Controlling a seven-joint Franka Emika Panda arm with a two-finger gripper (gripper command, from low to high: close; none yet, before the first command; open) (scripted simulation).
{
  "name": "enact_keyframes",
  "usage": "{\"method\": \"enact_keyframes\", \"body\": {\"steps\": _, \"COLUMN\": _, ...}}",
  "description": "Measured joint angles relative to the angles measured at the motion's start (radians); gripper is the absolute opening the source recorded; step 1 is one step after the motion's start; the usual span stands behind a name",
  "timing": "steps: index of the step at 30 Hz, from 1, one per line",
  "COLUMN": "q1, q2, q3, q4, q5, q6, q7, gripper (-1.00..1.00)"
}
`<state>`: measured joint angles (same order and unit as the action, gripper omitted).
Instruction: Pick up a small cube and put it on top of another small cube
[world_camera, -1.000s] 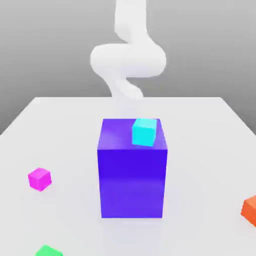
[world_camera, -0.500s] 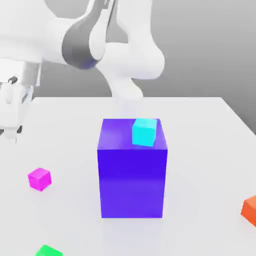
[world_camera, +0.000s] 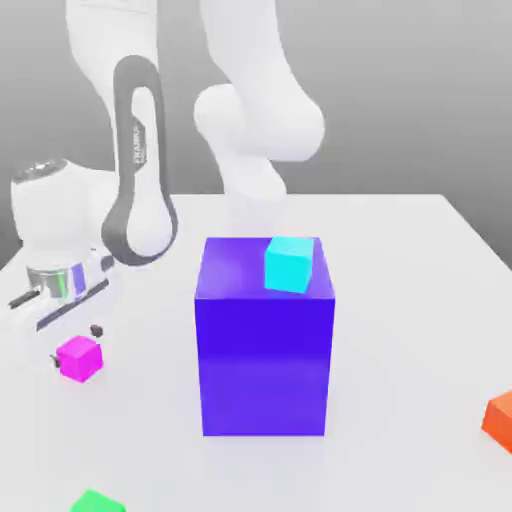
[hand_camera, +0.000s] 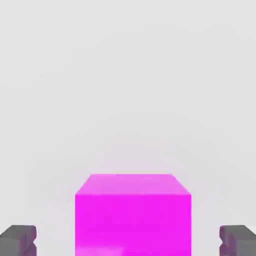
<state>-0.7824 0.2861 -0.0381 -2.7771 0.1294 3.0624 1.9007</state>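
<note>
Before you is a broad, pale, almost white table (world_camera: 400, 260), its far edge running straight across and its sides spreading wider toward you. Behind it is a plain grey backdrop (world_camera: 400, 100), without markings.

A large blue block (world_camera: 265, 365) stands upright near the middle of the table. On its top, toward the right, rests a small cyan cube (world_camera: 288, 264). The small magenta cube (world_camera: 80, 358) sits on the table to the left of the block, well apart from it. A green cube (world_camera: 97, 502) is at the near left, partly cut off by the exterior view's lower edge, and an orange cube (world_camera: 500, 420) is at the near right, cut off by that view's right edge.

Your white arm (world_camera: 265, 90) bends over to the left, and the gripper (world_camera: 76, 345) points down at the magenta cube. The fingers stand apart, one on each side of the cube; in the hand view you can see a gap between it and each dark fingertip (hand_camera: 19, 241), so it is not gripped.

Compared with half a second ago, your gripper has come down from above the table's left side to the magenta cube. The block and all four small cubes lie where they did.
</note>
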Motion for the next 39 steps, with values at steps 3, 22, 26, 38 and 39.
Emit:
{"method": "enact_keyframes", "body": {"steps": 3, "q1": 0.0, "q2": 0.0, "q3": 0.0, "q4": 0.0, "q5": -0.001, "q6": 0.002, "q7": 0.001, "gripper": -1.0}}
{"method": "enact_keyframes", "body": {"steps": 22, "q1": 0.178, "q2": -0.098, "q3": 0.06, "q4": 0.253, "q5": -0.167, "q6": -0.379, "q7": 0.135, "gripper": -1.0}}
{"method": "enact_keyframes", "body": {"steps": 26, "q1": 0.244, "q2": -0.039, "q3": 0.112, "q4": 0.395, "q5": -0.185, "q6": -0.46, "q7": 0.154, "gripper": -1.0}}
{"method": "enact_keyframes", "body": {"steps": 38, "q1": 0.345, "q2": 0.149, "q3": 0.154, "q4": 0.596, "q5": -0.226, "q6": -0.449, "q7": 0.198, "gripper": 1.0}}
{"method": "enact_keyframes", "body": {"steps": 39, "q1": 0.345, "q2": 0.149, "q3": 0.154, "q4": 0.596, "q5": -0.226, "q6": -0.449, "q7": 0.198, "gripper": 1.0}}
